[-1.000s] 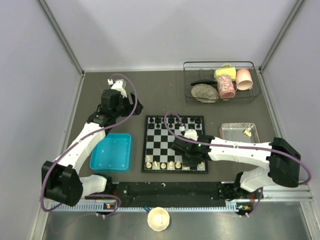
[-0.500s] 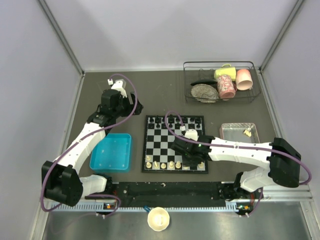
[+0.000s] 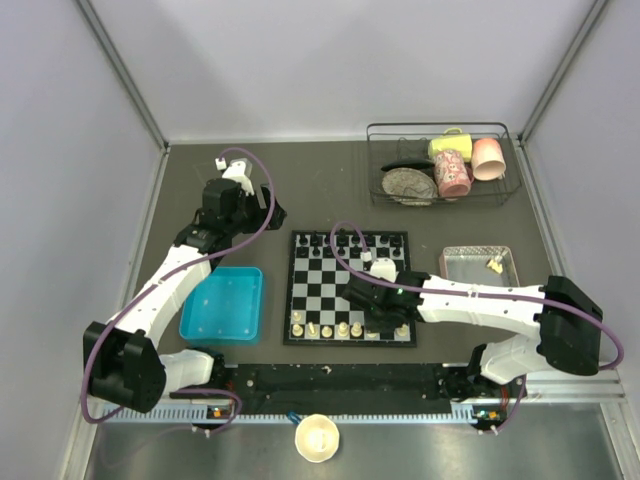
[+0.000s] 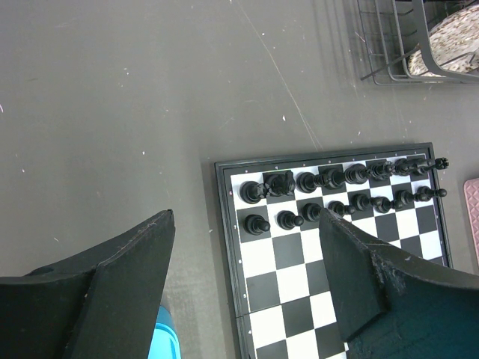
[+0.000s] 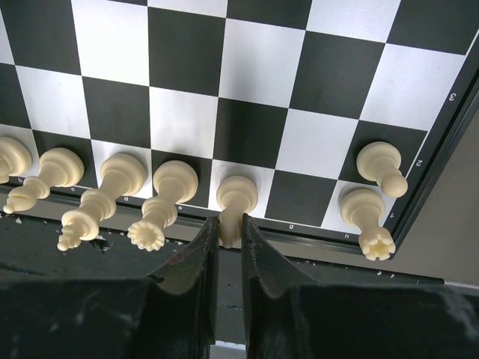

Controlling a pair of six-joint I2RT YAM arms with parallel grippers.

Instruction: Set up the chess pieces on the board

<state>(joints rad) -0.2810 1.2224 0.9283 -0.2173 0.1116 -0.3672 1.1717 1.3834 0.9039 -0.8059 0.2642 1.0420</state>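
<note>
The chequered board [image 3: 349, 287] lies mid-table. Black pieces [image 4: 329, 191] fill its two far rows. Several cream pieces [image 5: 112, 183] stand on the near row, and two more [image 5: 378, 168] stand at the near right corner. My right gripper [image 5: 230, 230] is shut on a cream piece [image 5: 235, 202] that stands on a white square of the near row; in the top view it [image 3: 384, 322] is over the board's near right part. My left gripper [image 4: 247, 247] is open and empty, held high above the board's far left corner, and also shows in the top view [image 3: 262, 203].
A blue tray [image 3: 223, 303] lies left of the board. A pinkish-grey tray [image 3: 480, 266] holding a few cream pieces [image 3: 494, 264] lies to the right. A wire basket [image 3: 440, 165] with cups and a plate stands far right. A cream bowl [image 3: 317, 437] sits at the near edge.
The right gripper has stayed still over the board's near right part. The left arm has not moved.
</note>
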